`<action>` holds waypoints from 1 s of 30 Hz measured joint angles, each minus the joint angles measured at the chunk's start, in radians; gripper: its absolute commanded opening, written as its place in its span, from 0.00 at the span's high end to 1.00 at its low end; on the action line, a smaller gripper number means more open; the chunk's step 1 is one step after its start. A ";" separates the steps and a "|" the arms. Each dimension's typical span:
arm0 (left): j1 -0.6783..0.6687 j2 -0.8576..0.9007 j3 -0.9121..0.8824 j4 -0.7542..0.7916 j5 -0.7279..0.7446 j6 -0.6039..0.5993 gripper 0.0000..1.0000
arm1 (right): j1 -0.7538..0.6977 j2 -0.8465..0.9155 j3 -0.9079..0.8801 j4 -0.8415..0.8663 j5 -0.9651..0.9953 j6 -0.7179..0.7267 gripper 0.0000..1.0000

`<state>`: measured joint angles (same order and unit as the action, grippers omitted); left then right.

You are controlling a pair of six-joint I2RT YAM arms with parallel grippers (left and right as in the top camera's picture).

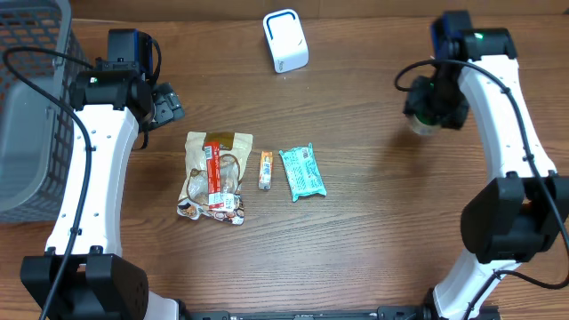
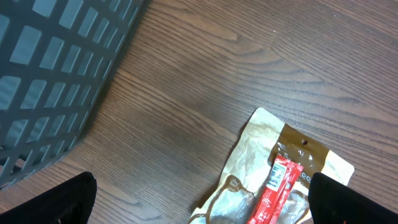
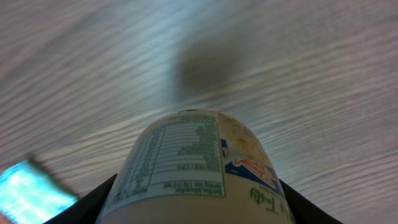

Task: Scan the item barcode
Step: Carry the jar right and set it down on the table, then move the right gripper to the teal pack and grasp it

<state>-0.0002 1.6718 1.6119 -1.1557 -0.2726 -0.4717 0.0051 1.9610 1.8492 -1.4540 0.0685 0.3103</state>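
From overhead, the right gripper (image 1: pixel 428 114) hangs over the far right of the brown wooden table (image 1: pixel 373 231), jaws clamped on a pale round plastic tub with a printed label (image 1: pixel 425 126), half hidden under the wrist; the small white box scanner with a blue rim (image 1: pixel 285 41) stands well apart from it, at the far middle; the left gripper (image 1: pixel 169 107) hovers empty beside the grey mesh plastic basket (image 1: pixel 31 98); a brown snack pouch (image 1: pixel 213 176), a small orange sachet (image 1: pixel 265 169) and a teal wrapped packet (image 1: pixel 302 172) lie in a row at the centre. The left wrist view shows that gripper's jaws spread wide above the pouch's corner (image 2: pixel 267 162). The right wrist view shows the tub (image 3: pixel 199 162) pinched low between dark fingers (image 3: pixel 84 208), its nutrition panel facing the camera; no barcode is visible. The smooth round wall could turn or slip in the pinch on the way over; the code could also reach the scanner facing away and not be read.
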 measured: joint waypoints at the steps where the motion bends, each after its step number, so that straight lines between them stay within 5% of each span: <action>1: 0.000 0.000 0.000 0.000 0.000 0.000 0.00 | -0.019 0.000 -0.032 0.012 -0.002 0.003 0.70; 11: 0.000 0.000 0.000 0.000 0.000 0.000 0.00 | -0.124 0.000 -0.330 0.203 -0.010 0.027 0.58; 12: 0.000 0.000 0.000 0.000 0.000 0.000 0.00 | -0.124 0.000 -0.351 0.222 -0.010 0.027 0.52; 15: 0.000 0.000 0.000 0.000 0.000 0.000 0.00 | -0.122 0.000 -0.415 0.277 -0.013 0.033 0.06; 16: 0.000 0.000 0.000 0.000 0.000 0.000 0.00 | -0.122 0.000 -0.428 0.282 -0.014 0.027 0.00; 24: 0.000 0.000 0.000 0.000 0.000 0.000 0.00 | -0.122 0.002 -0.402 0.200 -0.016 -0.015 0.00; 30: 0.000 0.000 0.000 0.000 0.000 0.000 0.00 | -0.119 0.006 -0.079 -0.064 -0.054 -0.038 0.02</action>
<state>-0.0002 1.6718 1.6119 -1.1553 -0.2726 -0.4717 -0.1139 1.9667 1.7706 -1.5185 0.0143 0.2722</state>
